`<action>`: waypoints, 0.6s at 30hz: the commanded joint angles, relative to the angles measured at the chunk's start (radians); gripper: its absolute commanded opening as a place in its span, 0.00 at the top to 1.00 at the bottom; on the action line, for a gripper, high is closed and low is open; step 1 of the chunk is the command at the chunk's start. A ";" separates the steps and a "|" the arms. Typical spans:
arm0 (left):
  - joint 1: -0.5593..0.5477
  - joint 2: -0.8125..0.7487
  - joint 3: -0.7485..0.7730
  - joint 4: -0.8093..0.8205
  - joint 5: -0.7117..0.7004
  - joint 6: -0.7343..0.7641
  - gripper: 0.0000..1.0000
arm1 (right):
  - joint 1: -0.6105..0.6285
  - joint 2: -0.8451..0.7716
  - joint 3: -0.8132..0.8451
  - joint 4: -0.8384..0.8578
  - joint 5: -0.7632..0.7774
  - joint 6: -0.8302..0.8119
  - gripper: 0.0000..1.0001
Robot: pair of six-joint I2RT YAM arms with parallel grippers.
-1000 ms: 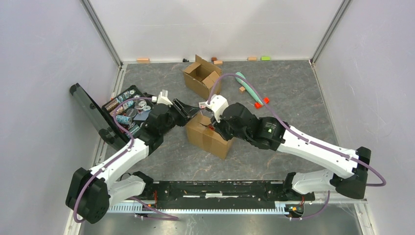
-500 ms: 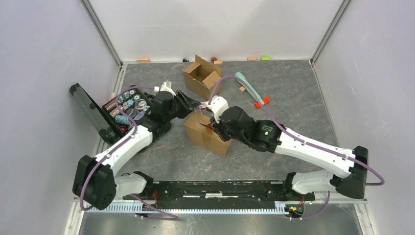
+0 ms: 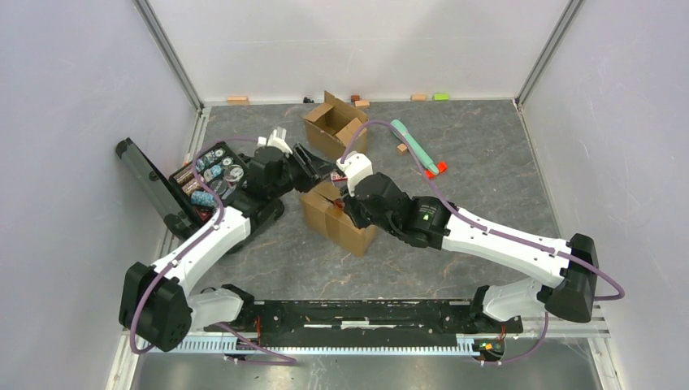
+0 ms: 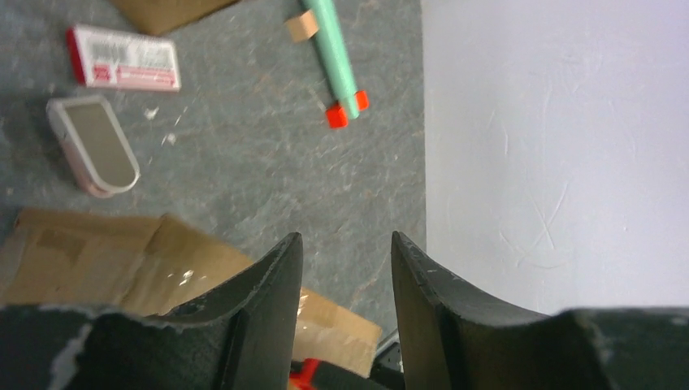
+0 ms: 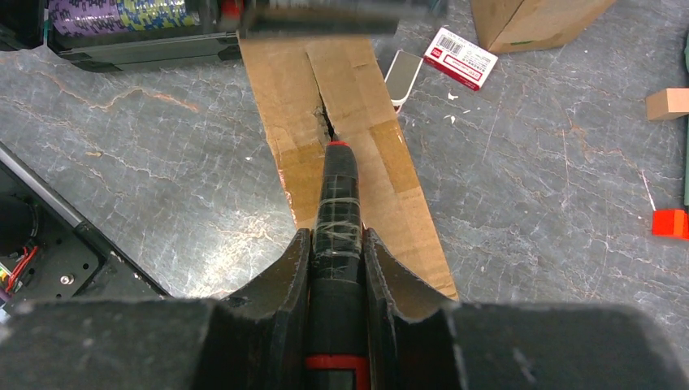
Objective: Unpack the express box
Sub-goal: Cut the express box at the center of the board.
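Right claw [image 5: 336,240]: clenched on a black cutter [image 5: 336,187], one finger on each side of the handle. The cutter's red tip meets the centre seam of the express box [image 5: 280,97], where the tape is split. Left claw [image 4: 345,252]: released, jaws apart, nothing between them, positioned near the box's far edge. The box sits at mid-tabletop [image 3: 487,162], flaps down, between both claws. Just beyond it lie a red-and-white packet [image 4: 123,57] and a white flat device [image 4: 91,145]. An open carton [image 3: 333,126] stands farther back.
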 commanded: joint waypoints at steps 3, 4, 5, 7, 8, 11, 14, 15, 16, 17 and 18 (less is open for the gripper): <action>-0.013 -0.033 -0.202 0.246 -0.003 -0.166 0.48 | 0.000 0.005 0.047 -0.014 0.025 0.003 1.00; -0.013 -0.037 -0.224 0.260 -0.015 -0.173 0.48 | 0.000 0.006 0.047 -0.017 0.026 -0.003 1.00; -0.013 -0.040 -0.241 0.269 -0.025 -0.174 0.48 | 0.000 0.004 0.047 -0.021 0.024 -0.006 1.00; -0.013 -0.046 -0.246 0.225 -0.053 -0.162 0.48 | 0.000 0.005 0.052 -0.032 0.014 -0.019 1.00; -0.012 -0.052 -0.247 0.191 -0.076 -0.155 0.48 | 0.000 0.007 0.062 -0.048 0.006 -0.029 1.00; -0.011 -0.061 -0.257 0.111 -0.132 -0.136 0.48 | 0.002 0.014 0.105 -0.117 -0.010 -0.056 1.00; -0.008 -0.048 -0.267 0.091 -0.141 -0.126 0.48 | 0.001 -0.002 0.124 -0.168 -0.020 -0.079 1.00; -0.009 -0.041 -0.271 0.089 -0.144 -0.123 0.48 | 0.002 -0.005 0.134 -0.189 -0.026 -0.085 1.00; -0.007 -0.035 -0.276 0.092 -0.144 -0.121 0.48 | 0.002 -0.008 0.142 -0.209 -0.032 -0.092 1.00; -0.006 -0.028 -0.278 0.094 -0.143 -0.120 0.48 | 0.003 -0.011 0.145 -0.225 -0.033 -0.098 1.00; -0.004 -0.024 -0.279 0.094 -0.141 -0.117 0.48 | 0.002 -0.016 0.144 -0.238 -0.032 -0.105 1.00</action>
